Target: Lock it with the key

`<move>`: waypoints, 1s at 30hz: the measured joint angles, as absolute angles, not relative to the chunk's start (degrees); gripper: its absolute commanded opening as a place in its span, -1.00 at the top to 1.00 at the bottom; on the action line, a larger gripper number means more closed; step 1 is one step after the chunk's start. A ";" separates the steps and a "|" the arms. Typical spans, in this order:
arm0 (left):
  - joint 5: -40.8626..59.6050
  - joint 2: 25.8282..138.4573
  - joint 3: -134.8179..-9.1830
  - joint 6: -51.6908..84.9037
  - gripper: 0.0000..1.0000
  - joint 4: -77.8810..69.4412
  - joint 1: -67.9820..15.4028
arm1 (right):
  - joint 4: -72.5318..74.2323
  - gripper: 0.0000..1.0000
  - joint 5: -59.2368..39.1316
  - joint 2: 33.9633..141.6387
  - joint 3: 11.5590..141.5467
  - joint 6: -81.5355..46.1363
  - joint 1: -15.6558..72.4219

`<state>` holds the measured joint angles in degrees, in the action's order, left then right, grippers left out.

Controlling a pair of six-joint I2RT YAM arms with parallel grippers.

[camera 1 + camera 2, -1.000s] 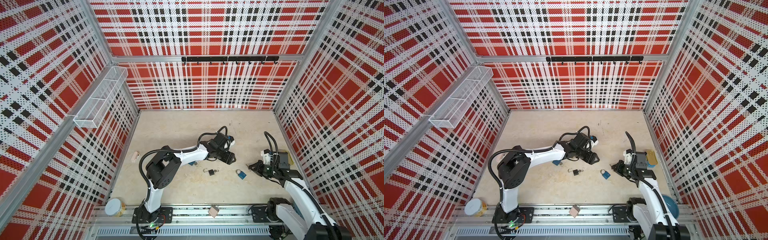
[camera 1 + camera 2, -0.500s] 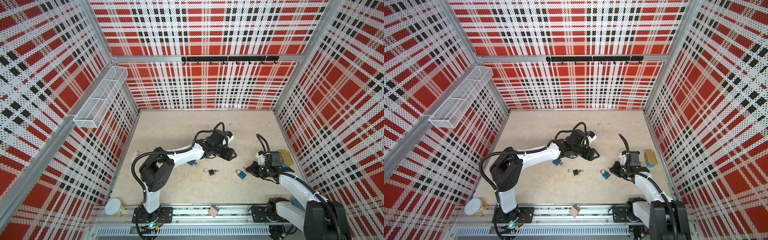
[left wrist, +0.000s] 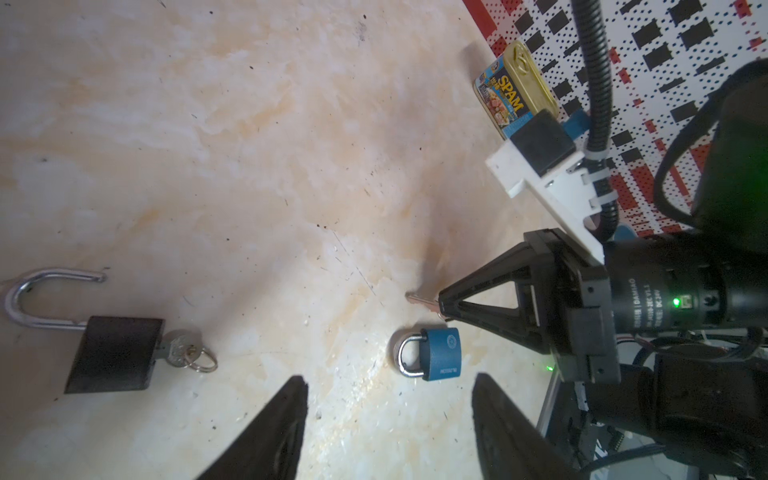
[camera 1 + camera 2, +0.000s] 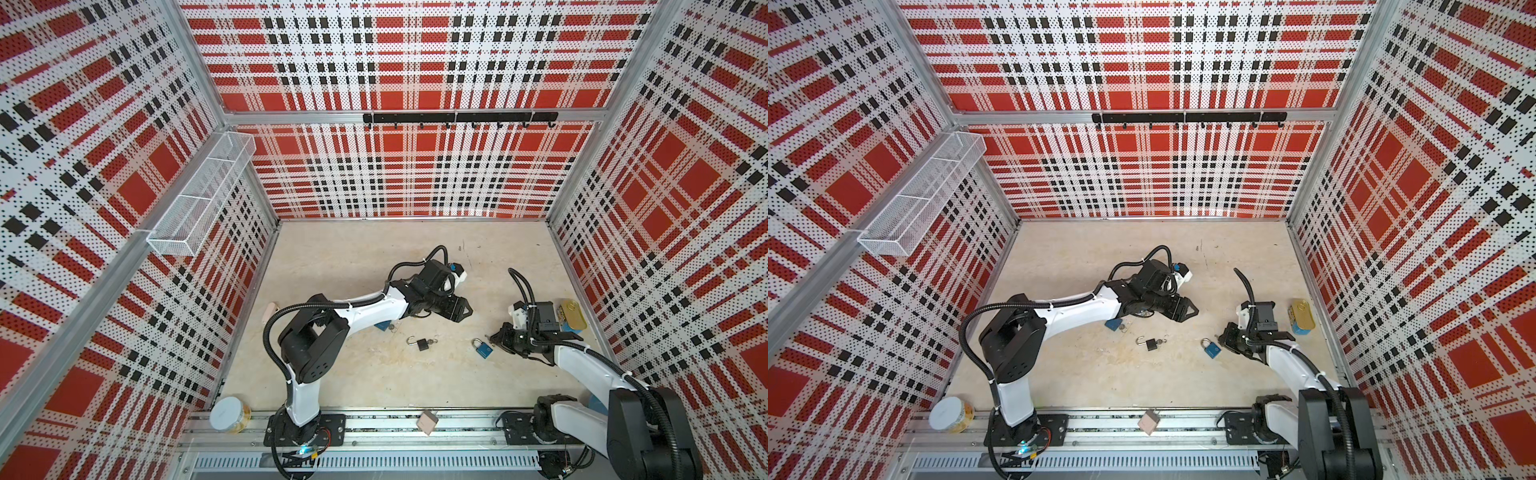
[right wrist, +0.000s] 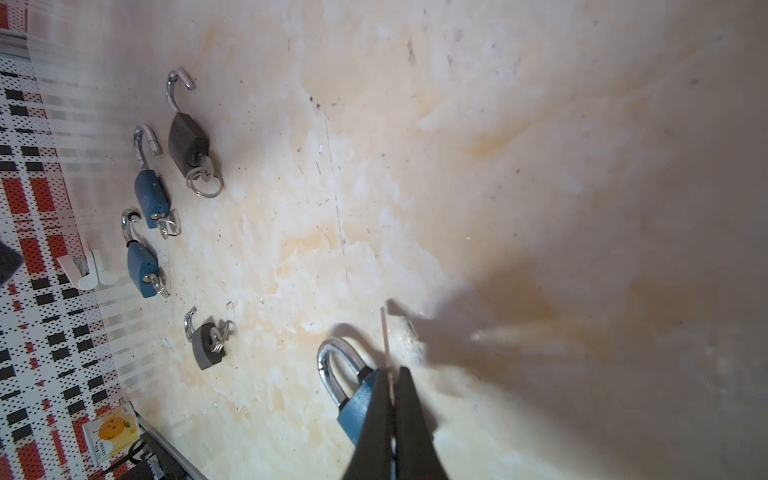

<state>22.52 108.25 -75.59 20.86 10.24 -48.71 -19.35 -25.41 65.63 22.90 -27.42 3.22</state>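
Beige stained desk | blue padlock, silver loop shut, lies flat right of desk's middle | right claw pinches thin silver key just beside it | left claw spread wide

Both top views look steeply down from high at the front onto the whole floor. The wrist views sit low and close; both show the blue padlock.
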 measured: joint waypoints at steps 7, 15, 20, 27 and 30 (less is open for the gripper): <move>22.52 108.22 -75.24 21.02 -0.32 10.02 -48.66 | -19.81 0.70 -24.14 65.87 22.90 -27.35 4.03; 22.55 108.22 -75.22 21.02 -0.31 9.85 -48.66 | -20.80 0.58 -22.63 65.82 22.92 -27.31 4.16; 22.17 107.46 -74.22 21.02 -0.30 9.80 -48.60 | -22.63 0.56 -21.54 64.55 23.59 -27.18 4.56; 20.32 102.72 -69.08 22.52 -0.28 9.72 -45.50 | -26.61 0.49 -17.32 59.77 29.19 -25.87 9.69; 18.96 99.44 -65.67 23.55 -0.27 10.13 -43.03 | -27.22 0.47 -14.63 58.83 31.53 -25.15 14.33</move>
<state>18.96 99.44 -65.67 23.55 10.13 -43.03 -27.22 -14.63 58.83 31.53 -25.15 14.33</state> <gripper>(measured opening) 0.638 0.261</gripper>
